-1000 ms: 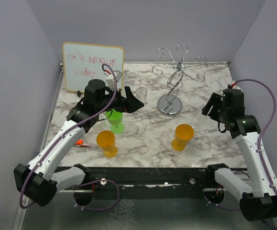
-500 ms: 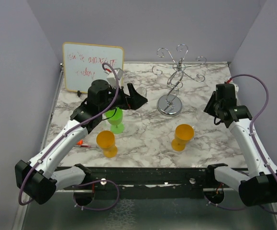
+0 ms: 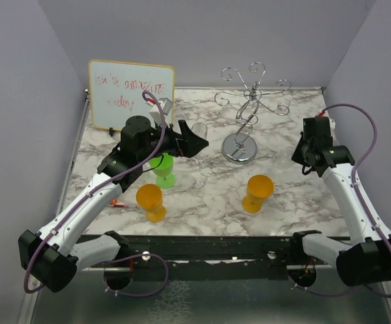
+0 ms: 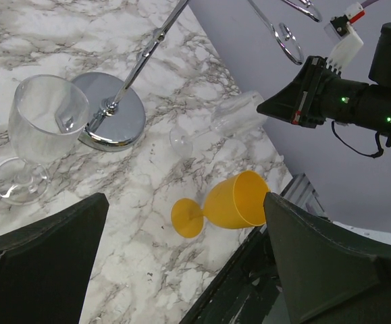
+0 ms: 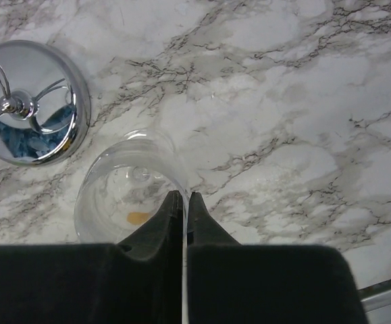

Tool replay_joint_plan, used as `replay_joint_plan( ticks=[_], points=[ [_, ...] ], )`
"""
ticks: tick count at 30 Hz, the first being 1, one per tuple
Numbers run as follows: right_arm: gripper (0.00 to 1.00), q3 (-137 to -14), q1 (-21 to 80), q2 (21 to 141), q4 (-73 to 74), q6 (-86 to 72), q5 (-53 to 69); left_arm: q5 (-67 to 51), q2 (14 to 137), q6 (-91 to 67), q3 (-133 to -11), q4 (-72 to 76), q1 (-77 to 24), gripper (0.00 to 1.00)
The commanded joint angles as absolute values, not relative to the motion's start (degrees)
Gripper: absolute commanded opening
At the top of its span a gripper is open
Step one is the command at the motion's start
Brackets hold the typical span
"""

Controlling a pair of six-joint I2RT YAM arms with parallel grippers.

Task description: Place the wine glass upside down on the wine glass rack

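Right gripper [image 5: 184, 201]: pinching glass [image 5: 114, 196] rim.
Left gripper [image 4: 185, 197]: spread, empty.
Do well: hold firm, lift slowly, invert before nearing rack [image 3: 247, 120].

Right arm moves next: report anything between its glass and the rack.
Nothing visible does. The right gripper pinches the clear wine glass by its rim; only bare marble lies between it and the wine glass rack. The orange glass stands well aside.
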State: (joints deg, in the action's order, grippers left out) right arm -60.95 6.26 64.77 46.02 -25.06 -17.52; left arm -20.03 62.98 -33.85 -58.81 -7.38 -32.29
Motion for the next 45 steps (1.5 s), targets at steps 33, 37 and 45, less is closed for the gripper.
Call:
replay_joint_plan(
  ticks=[33, 37, 45],
  points=[
    [0.01, -47.5, 6.1, 39.9, 5.2, -27.5, 23.3, -7.5, 60.0, -83.3, -51.1, -5.1, -32.5, 0.99],
    [0.01, -47.6, 8.1, 41.5, 5.1, -24.8, 23.4, -9.5, 64.3, -84.7, -54.3, -5.8, -32.6, 0.99],
    [0.01, -46.7, 16.9, 42.6, 4.4, -20.8, 13.7, -11.2, 70.3, -89.7, -55.4, -3.0, -37.7, 0.99]
  ],
)
